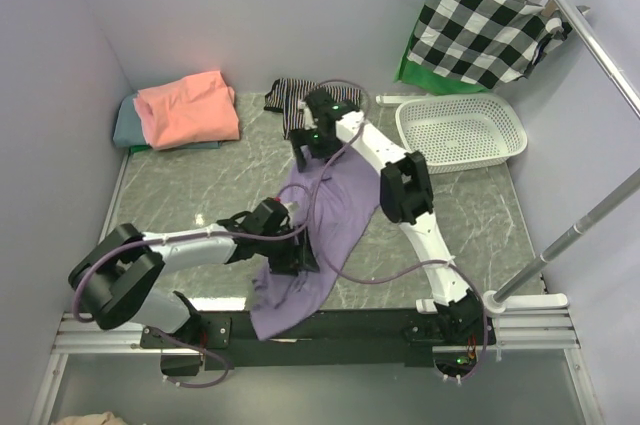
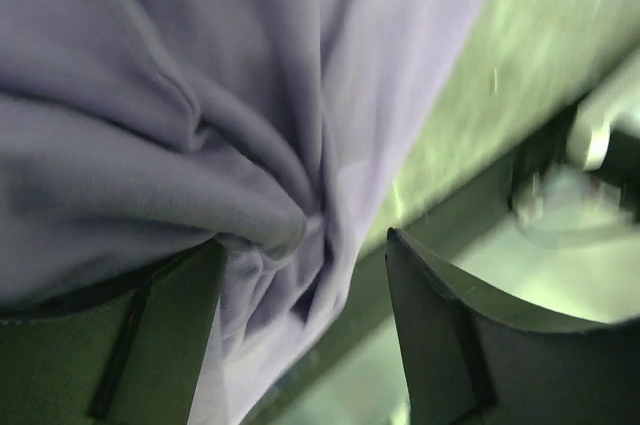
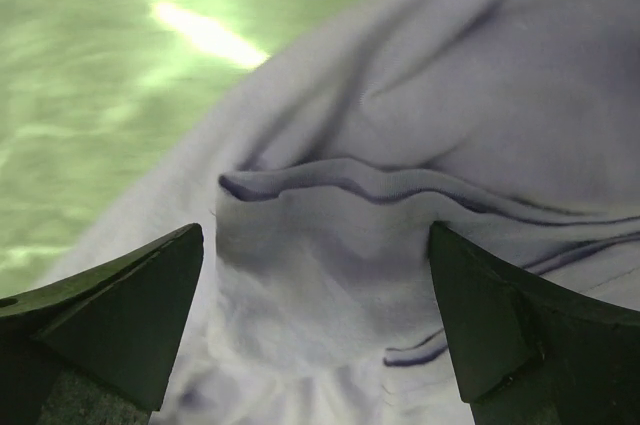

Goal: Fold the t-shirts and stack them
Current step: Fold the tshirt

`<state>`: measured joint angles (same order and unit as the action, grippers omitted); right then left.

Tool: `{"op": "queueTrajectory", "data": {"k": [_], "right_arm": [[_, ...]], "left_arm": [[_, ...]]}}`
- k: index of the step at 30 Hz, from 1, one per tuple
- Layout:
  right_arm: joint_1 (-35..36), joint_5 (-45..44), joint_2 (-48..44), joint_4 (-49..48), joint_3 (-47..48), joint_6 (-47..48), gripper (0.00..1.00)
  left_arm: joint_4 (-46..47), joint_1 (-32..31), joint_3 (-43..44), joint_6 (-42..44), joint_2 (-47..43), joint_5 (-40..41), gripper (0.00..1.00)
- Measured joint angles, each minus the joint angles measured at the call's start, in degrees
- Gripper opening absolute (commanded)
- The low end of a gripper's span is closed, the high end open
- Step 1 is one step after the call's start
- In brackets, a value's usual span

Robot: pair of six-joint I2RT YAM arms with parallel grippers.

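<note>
A lavender-purple t-shirt [image 1: 325, 215] lies crumpled in the middle of the table, and its near end droops over the front edge. My left gripper [image 1: 300, 250] is low over its near part and stands open. A bunch of lavender cloth [image 2: 270, 225] lies against one finger [image 2: 150, 345], with a gap to the other. My right gripper [image 1: 305, 150] hovers wide open over the shirt's far end, and a hemmed edge [image 3: 330, 185] shows between its fingers. At the back left, a folded salmon-pink t-shirt [image 1: 188, 108] rests on a grey-teal one [image 1: 125, 123].
A white mesh basket [image 1: 462, 131] stands at the back right. A dark striped cloth [image 1: 290, 95] lies at the back, behind my right gripper. A black-and-white checked cloth [image 1: 485, 30] hangs on a wooden hanger from a metal rail [image 1: 590, 25]. Walls close in on both sides.
</note>
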<state>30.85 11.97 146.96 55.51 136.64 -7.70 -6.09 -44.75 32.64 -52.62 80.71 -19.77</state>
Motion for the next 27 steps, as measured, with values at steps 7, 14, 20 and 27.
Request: {"op": "queueTrajectory", "data": {"k": [7,14,20,27], "right_arm": [[4.4,4.3,-3.0,-3.5,-5.2,4.4,1.0],[-0.4,-2.6,-23.8,-8.9,-29.3,3.0,1.0],[-13.2,-5.7,-44.7,-18.4,-41.3,-2.5,1.0],[-13.8,-2.4,-47.6,-28.2,-61.5,-9.6,1.0]], "left_arm": [[-10.3,-3.1,8.2,3.5,5.6,-5.8,0.72],[-24.7,4.3,25.6,11.4,4.9,0.7,0.78],[-24.3,21.9,33.7,18.7,-1.3,8.4,0.91],[-16.0,33.0,38.3,23.1,12.2,5.2,0.85]]}}
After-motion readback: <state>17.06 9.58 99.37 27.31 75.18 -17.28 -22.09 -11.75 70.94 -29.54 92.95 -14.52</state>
